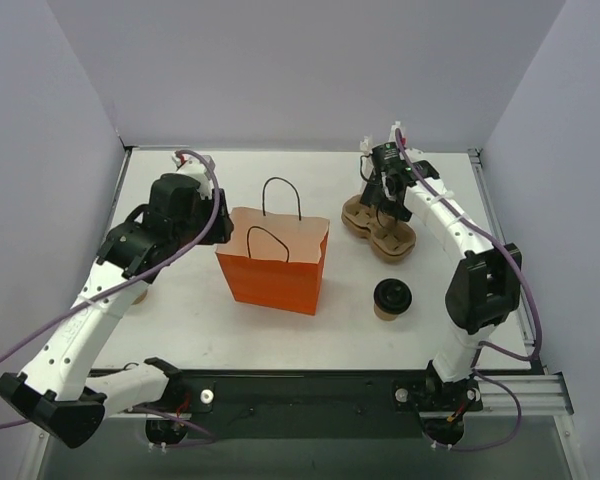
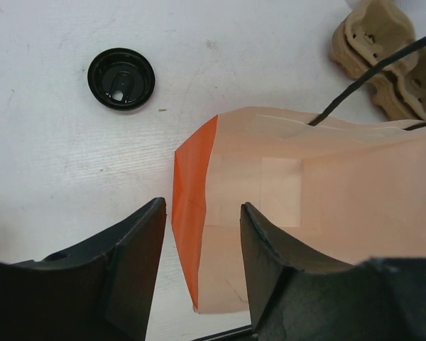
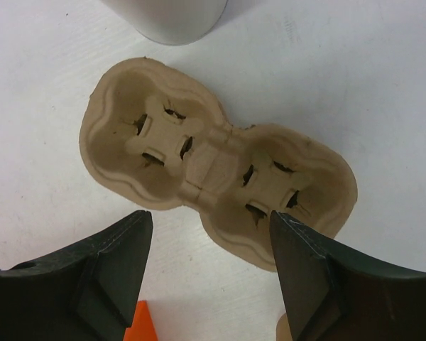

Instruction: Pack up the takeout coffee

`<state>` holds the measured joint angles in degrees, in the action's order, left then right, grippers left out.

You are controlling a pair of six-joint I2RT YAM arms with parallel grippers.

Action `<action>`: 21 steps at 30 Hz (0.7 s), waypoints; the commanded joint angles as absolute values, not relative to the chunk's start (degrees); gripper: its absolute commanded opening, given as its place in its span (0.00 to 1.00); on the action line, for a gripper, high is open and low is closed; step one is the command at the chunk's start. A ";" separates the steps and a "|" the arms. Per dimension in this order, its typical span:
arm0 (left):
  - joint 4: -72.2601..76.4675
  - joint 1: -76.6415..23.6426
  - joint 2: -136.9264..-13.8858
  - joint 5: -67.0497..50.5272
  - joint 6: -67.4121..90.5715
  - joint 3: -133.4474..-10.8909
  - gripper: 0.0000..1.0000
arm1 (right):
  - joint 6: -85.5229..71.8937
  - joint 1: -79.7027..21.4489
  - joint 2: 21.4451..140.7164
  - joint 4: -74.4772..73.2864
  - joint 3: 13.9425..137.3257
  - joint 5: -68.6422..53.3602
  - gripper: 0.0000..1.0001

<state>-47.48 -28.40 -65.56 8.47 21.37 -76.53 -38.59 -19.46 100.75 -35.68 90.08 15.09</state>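
The takeout coffee (image 1: pixel 391 298), a small tan cup with a black lid, stands upright on the table, right of the orange paper bag (image 1: pixel 273 268). The bag stands open with its black handles up. My left gripper (image 1: pixel 223 228) is open at the bag's left top edge. In the left wrist view (image 2: pixel 202 227) the bag's orange side wall (image 2: pixel 192 213) lies between the jaws, which are not closed on it. My right gripper (image 1: pixel 388 195) is open and empty above the far side of the table, well behind the coffee. The right wrist view (image 3: pixel 211 227) shows it over the tan pulp two-cup carrier.
A tan pulp two-cup carrier (image 1: pixel 378 228) lies empty under my right gripper and fills the right wrist view (image 3: pixel 220 170). A loose black lid (image 2: pixel 121 78) lies on the table left of the bag. A lidless tan cup (image 1: pixel 138 295) is partly hidden under my left arm.
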 commanded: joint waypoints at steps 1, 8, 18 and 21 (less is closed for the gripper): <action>-49.83 -28.04 -62.84 8.17 22.76 -81.12 0.58 | -37.53 -17.85 103.26 -36.48 92.90 16.09 0.66; -54.58 -27.95 -59.77 20.20 21.62 -82.09 0.62 | -41.82 -17.14 105.91 -36.56 92.99 14.15 0.64; -54.76 -28.12 -59.06 21.27 21.36 -80.33 0.63 | -47.28 -17.14 110.74 -37.61 96.15 15.38 0.64; -54.93 -28.47 -58.80 21.62 21.09 -79.98 0.63 | -49.39 -17.14 111.80 -39.28 97.47 16.17 0.64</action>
<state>-54.83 -28.34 -59.75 20.18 21.82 -79.75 -45.50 -17.23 110.52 -35.48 94.43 14.11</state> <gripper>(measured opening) 0.633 0.641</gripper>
